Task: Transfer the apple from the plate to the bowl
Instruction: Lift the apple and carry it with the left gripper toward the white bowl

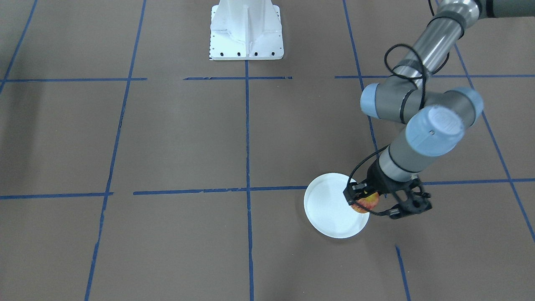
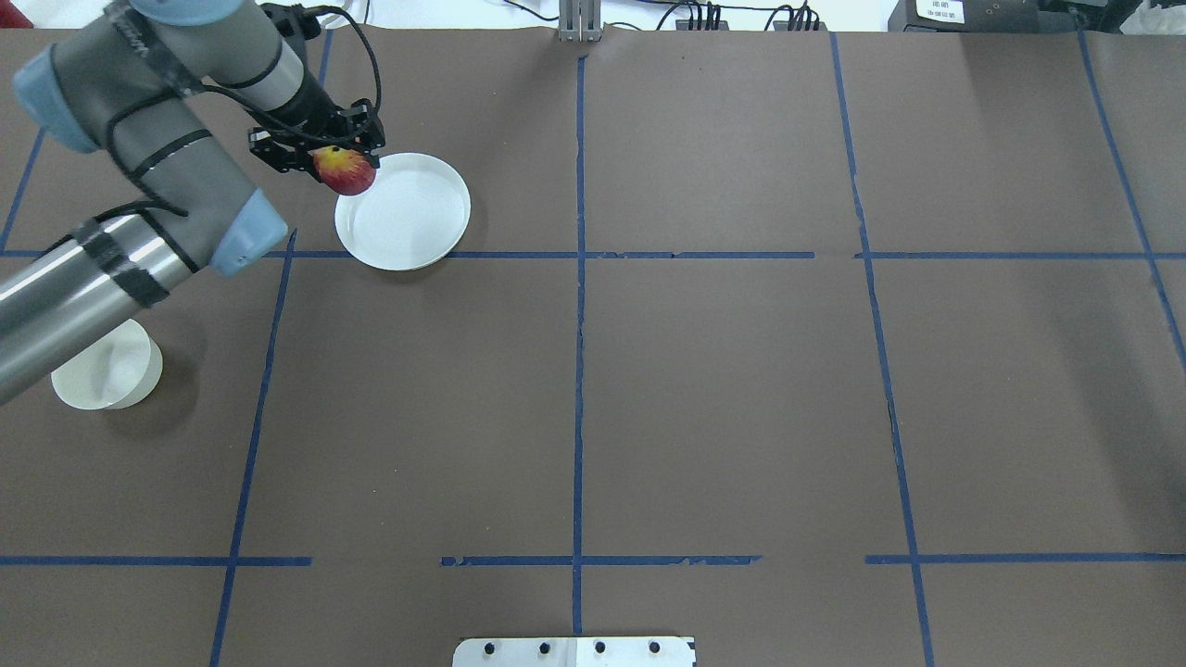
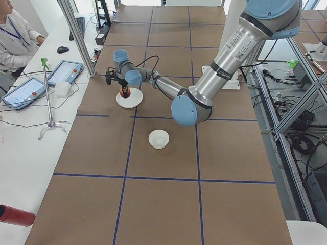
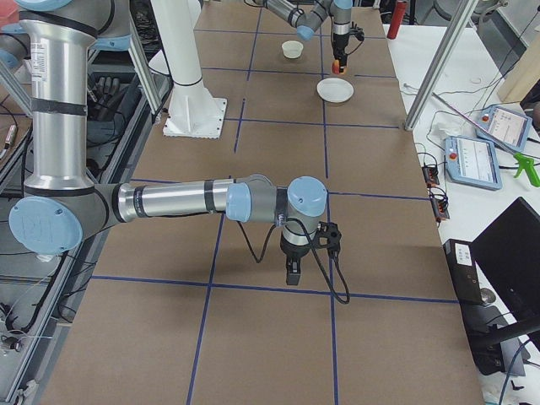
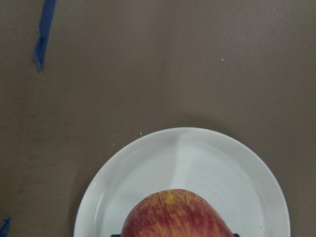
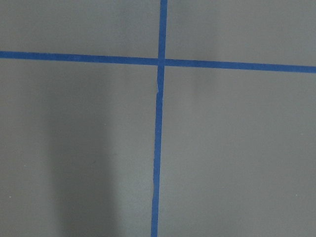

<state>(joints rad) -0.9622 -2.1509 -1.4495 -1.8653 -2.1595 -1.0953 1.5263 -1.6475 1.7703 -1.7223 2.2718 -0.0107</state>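
My left gripper point(image 2: 345, 165) is shut on the red and yellow apple point(image 2: 346, 172) and holds it in the air over the plate's left rim. The apple also shows in the front view point(image 1: 366, 202) and low in the left wrist view point(image 5: 175, 215). The flat white plate point(image 2: 412, 218) lies below it with nothing on it, and also shows in the left wrist view point(image 5: 197, 158). The small cream-white bowl point(image 2: 107, 371) stands nearer the robot, partly under the left arm, with nothing in it. My right gripper point(image 4: 292, 274) hangs well above bare table far from these; I cannot tell if it is open or shut.
The table is brown with blue tape lines. The robot's white base point(image 1: 246, 31) stands at the table's middle edge. An operator point(image 3: 13, 35), tablets point(image 3: 61, 71) and a stand are on a side table beyond the plate.
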